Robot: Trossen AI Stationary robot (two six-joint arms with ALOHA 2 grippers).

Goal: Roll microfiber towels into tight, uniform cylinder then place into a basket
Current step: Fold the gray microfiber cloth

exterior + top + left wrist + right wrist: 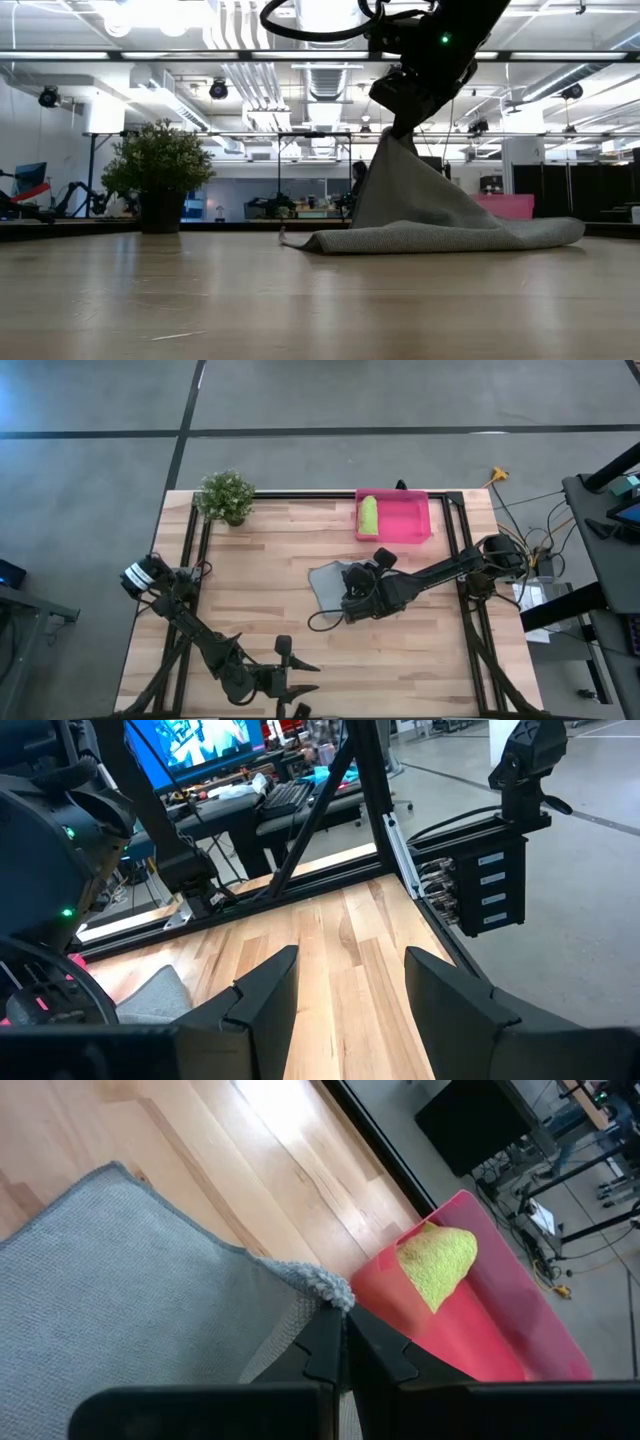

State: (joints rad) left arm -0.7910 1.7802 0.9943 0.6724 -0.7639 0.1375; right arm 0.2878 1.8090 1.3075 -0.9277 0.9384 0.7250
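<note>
The soft grey square towel [328,582] is lying mid-table, one corner pulled up by the right gripper [338,1342], whose fingers are pinching it tight. The rolled lime green towel [369,513] is sitting in the bright pink plastic basket [412,518]. The left gripper [345,990] is waiting near the table's front edge, fingers apart, holding nothing.

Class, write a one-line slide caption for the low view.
Right gripper lifts one edge of the grey towel off the table.

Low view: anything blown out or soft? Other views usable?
Low view: ceiling lights glare white, near tabletop is soft, grey towel reads clearly under the right gripper. Right wrist view: bright glare patch on the wood, green towel and basket sharp. High view: evenly lit.
</note>
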